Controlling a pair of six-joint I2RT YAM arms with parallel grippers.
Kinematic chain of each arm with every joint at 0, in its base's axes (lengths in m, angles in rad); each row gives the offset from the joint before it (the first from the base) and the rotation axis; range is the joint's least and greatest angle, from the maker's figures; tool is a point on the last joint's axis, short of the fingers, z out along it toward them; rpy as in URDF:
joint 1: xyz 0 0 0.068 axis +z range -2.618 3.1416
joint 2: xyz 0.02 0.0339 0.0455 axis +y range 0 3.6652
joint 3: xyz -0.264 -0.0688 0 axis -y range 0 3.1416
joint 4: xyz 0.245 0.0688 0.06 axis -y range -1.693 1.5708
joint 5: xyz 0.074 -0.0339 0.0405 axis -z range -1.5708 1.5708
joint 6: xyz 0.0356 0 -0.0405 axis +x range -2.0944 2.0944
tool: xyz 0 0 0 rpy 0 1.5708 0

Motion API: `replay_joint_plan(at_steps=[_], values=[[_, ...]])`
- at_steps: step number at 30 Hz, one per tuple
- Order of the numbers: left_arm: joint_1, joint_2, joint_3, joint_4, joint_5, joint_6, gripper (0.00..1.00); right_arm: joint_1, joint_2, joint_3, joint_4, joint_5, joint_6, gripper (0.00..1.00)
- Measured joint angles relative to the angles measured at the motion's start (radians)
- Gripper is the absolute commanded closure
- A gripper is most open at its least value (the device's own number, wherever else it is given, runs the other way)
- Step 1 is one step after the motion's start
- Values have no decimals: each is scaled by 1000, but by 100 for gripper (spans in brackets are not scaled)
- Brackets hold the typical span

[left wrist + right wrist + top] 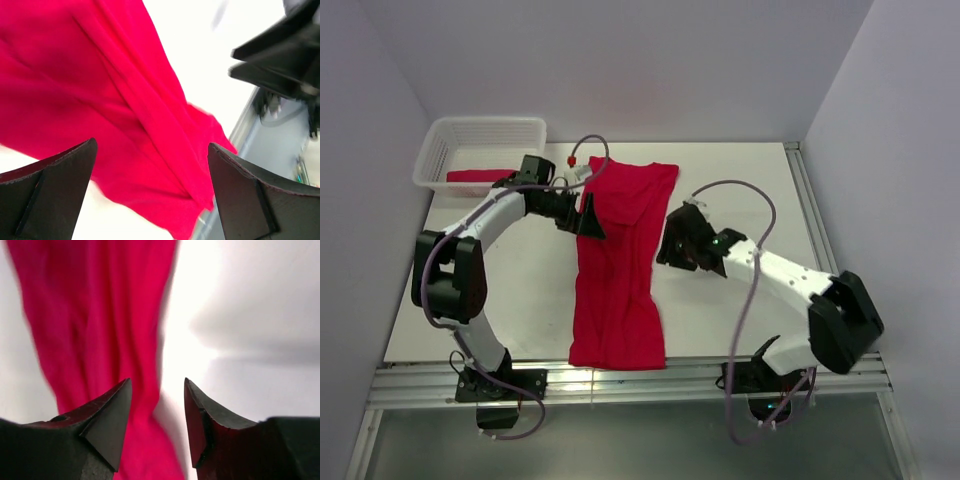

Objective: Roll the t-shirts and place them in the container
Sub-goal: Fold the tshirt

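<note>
One red t-shirt lies on the white table as a long narrow strip, running from the back toward the front edge. My left gripper hovers at its left edge near the top, jaws wide open, with only cloth beneath them. At the strip's right edge my right gripper is open and holds nothing; red cloth lies under its left finger. A second red t-shirt lies rolled in the basket.
The white lattice basket stands at the back left corner. A metal rail runs along the table's right side and another along the front. Cables loop over both arms. The right arm shows in the left wrist view.
</note>
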Motion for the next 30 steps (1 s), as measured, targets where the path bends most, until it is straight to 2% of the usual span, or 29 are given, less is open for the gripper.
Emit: replay_joint_plan(at_steps=[4,8,13,21,24,25,27,30], values=[[26,82,162,2,-2,-22,1,-152,180,107,36,-18,-37,50],[23,190,300,32,6,-68,0,-245,372,277,87,-54,-62,54],[24,252,323,77,6,-122,0,-320,644,526,144,-113,-74,55],[23,278,325,130,6,-156,0,-391,848,721,135,-163,-70,56],[24,277,325,142,5,-156,0,-402,882,780,134,-171,-71,71],[24,277,325,143,5,-156,1,-404,887,789,134,-175,-71,80],[24,272,323,147,5,-156,0,-405,905,806,132,-178,-70,85],[24,254,306,153,2,-153,0,-412,958,859,129,-198,-58,99]])
